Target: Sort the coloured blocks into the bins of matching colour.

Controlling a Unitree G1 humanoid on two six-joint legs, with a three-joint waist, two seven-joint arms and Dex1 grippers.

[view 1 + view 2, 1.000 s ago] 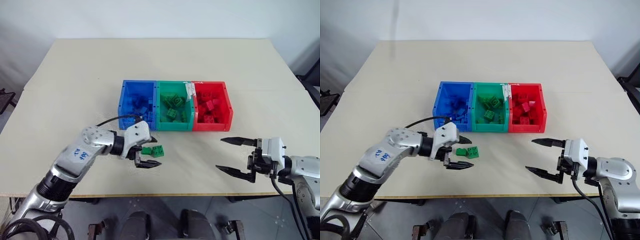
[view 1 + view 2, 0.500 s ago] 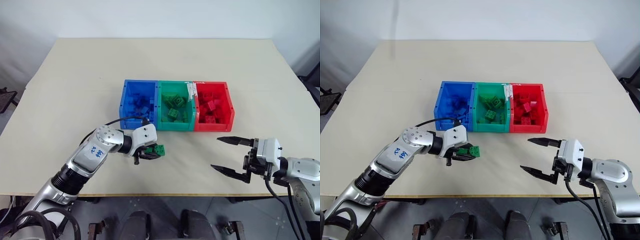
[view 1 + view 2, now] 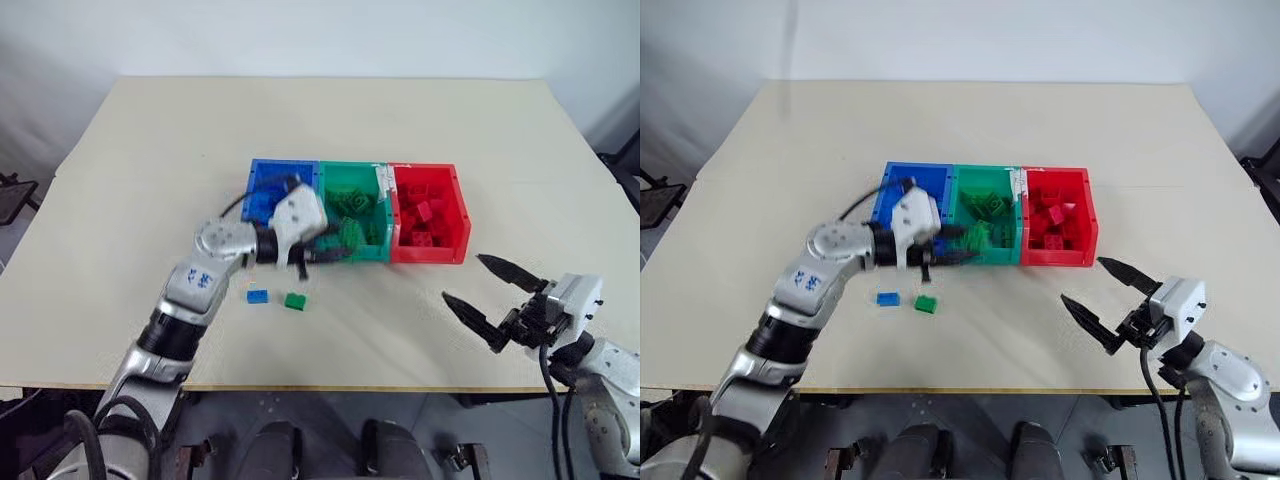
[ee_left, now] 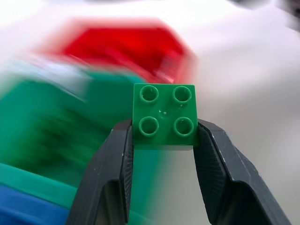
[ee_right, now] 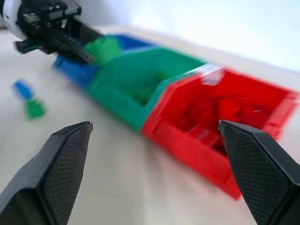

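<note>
Left gripper point(image 4: 163, 136) fingers clamp small square green studded plastic brick point(image 4: 164, 121) by side walls, studs face wrist camera; square, no long axis. Brick held above near edge of green open-top plastic bin point(image 3: 366, 250). Advice: carry over bin centre, then release. Right gripper point(image 3: 495, 297) fingers wide, empty, over desk point(image 3: 150, 150).

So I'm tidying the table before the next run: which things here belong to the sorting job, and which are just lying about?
Job:
- green block held in the left gripper
- loose green block
- loose blue block
- blue bin, green bin, red bin

Lying about:
- nothing apart from the table
</note>
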